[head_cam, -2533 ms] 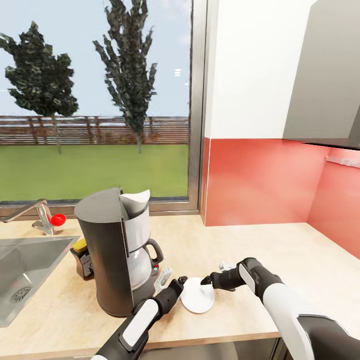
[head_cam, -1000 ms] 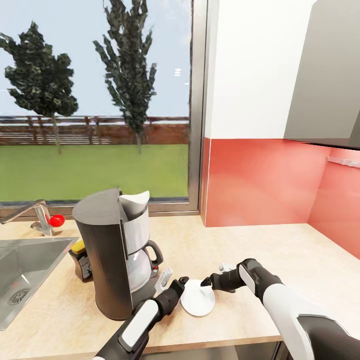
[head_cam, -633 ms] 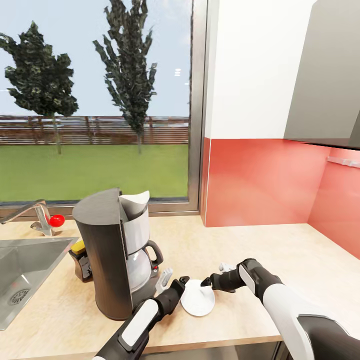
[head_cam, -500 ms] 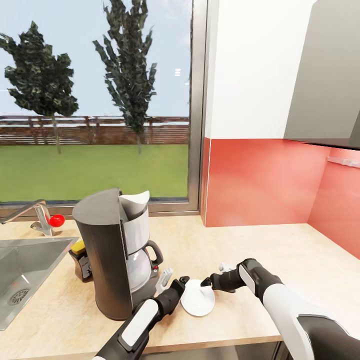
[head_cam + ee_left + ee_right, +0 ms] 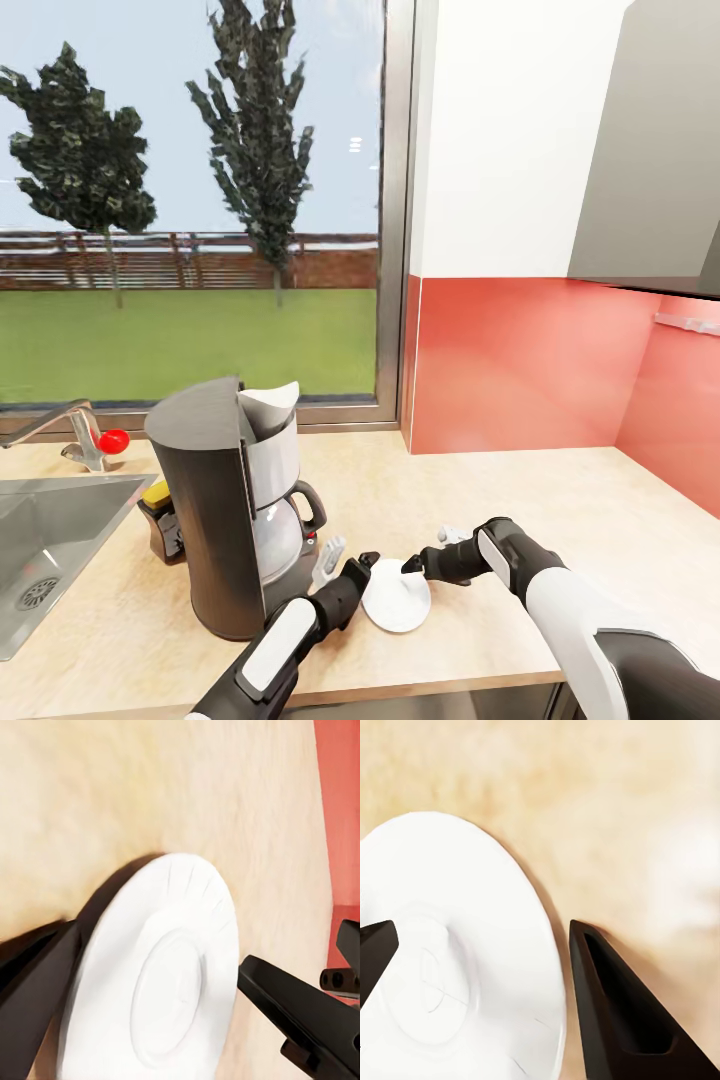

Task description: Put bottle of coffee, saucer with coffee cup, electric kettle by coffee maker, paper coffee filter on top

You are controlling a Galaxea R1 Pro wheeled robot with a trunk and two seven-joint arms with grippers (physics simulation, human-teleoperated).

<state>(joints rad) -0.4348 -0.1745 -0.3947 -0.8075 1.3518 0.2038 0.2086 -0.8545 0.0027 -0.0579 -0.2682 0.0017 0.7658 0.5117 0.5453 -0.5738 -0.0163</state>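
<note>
Nothing shifts: the saucer (image 5: 396, 601) stays on the worktop (image 5: 520, 500) right of the coffee maker (image 5: 232, 505), left hand (image 5: 366, 567) and right hand (image 5: 412, 566) both spread around its rim; the cup step waits.

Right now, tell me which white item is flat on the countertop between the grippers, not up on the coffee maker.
The saucer, lying on the countertop between the left gripper and right gripper. The paper coffee filter stands atop the coffee maker.

The countertop (image 5: 520, 500) carries the coffee maker (image 5: 215, 500), the saucer (image 5: 397, 600) (seemingly flat).
</note>
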